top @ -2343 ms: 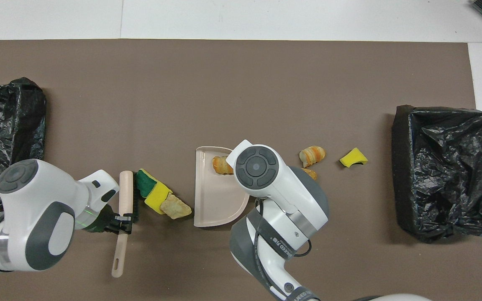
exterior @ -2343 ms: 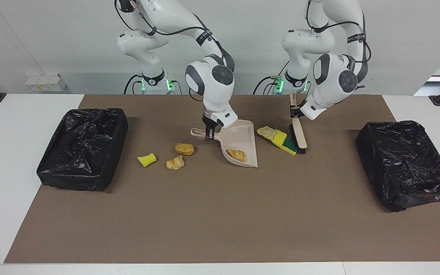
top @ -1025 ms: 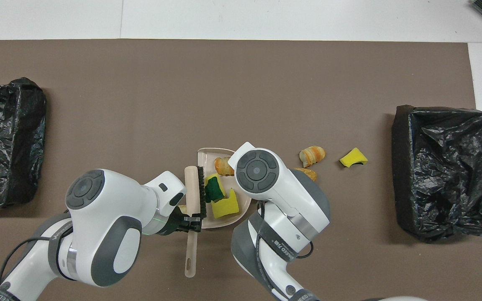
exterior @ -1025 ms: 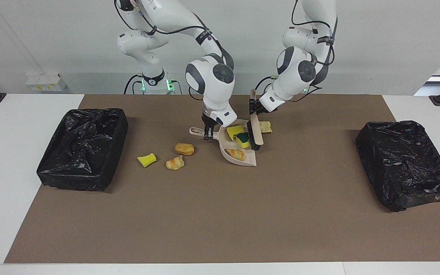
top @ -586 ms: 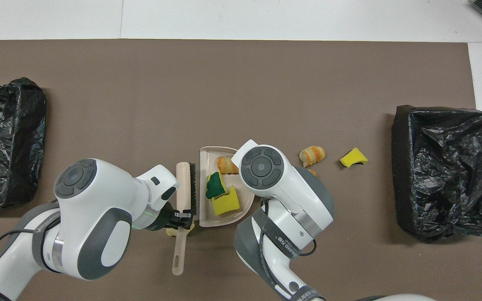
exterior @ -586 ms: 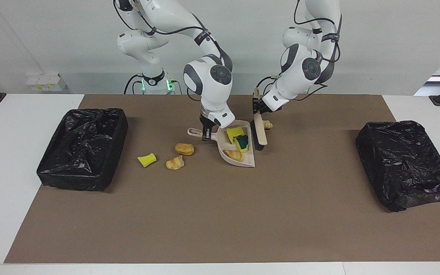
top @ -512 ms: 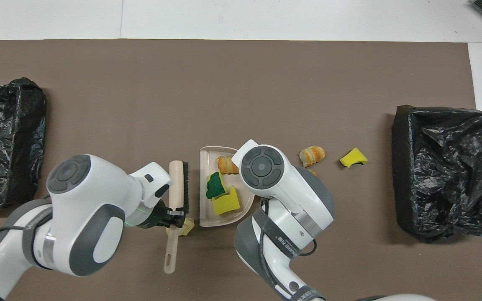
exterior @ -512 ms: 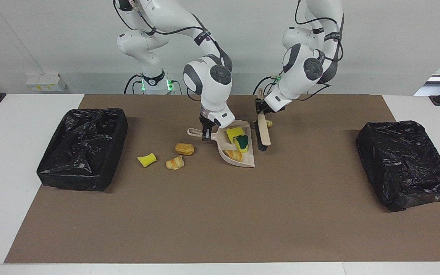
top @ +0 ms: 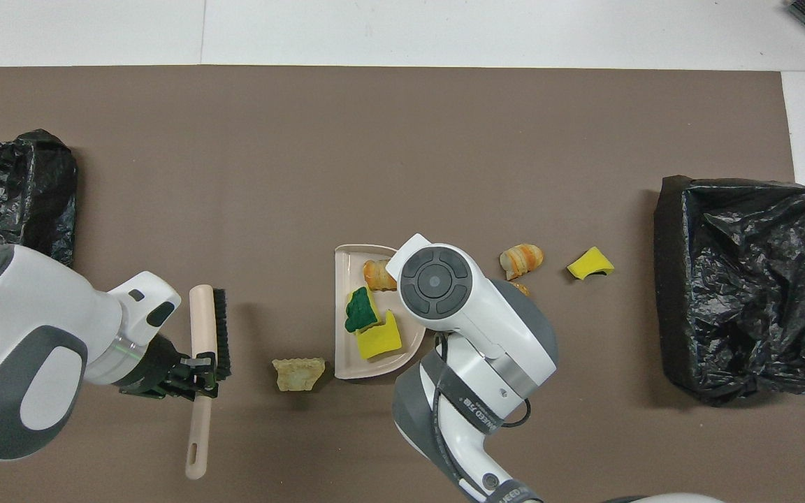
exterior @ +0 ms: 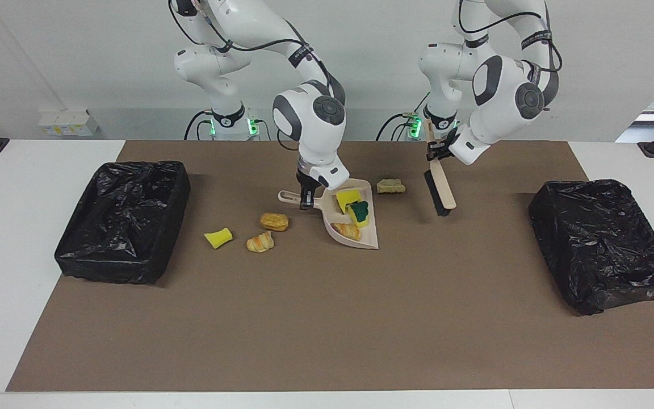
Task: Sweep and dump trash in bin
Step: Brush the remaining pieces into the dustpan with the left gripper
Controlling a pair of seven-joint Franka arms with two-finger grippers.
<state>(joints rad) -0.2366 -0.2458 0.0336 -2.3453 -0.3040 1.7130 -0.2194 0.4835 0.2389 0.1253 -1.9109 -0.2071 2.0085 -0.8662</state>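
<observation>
My right gripper point(exterior: 306, 199) is shut on the handle of the beige dustpan point(exterior: 369, 241), whose lip rests on the mat. In the pan lie a yellow sponge point(exterior: 348, 197), a green-yellow sponge point(exterior: 359, 211) and a croissant chunk point(exterior: 348, 230). A tan bread scrap point(exterior: 390, 186) lies on the mat just outside the pan, also in the overhead view point(top: 298, 372). My left gripper point(exterior: 435, 152) is shut on the beige brush point(exterior: 439, 190), tilted, over the mat apart from that scrap. A bread roll point(exterior: 274, 221), a croissant point(exterior: 260, 242) and a yellow sponge point(exterior: 218, 237) lie loose.
A black-lined bin point(exterior: 122, 218) stands at the right arm's end of the brown mat, next to the loose scraps. A second black-lined bin point(exterior: 602, 244) stands at the left arm's end. In the overhead view my right arm hides its gripper.
The brush swept two sponges into the dustpan, then my left gripper carried it away toward the left arm's end. The tan scrap stayed on the mat. The dustpan barely moved.
</observation>
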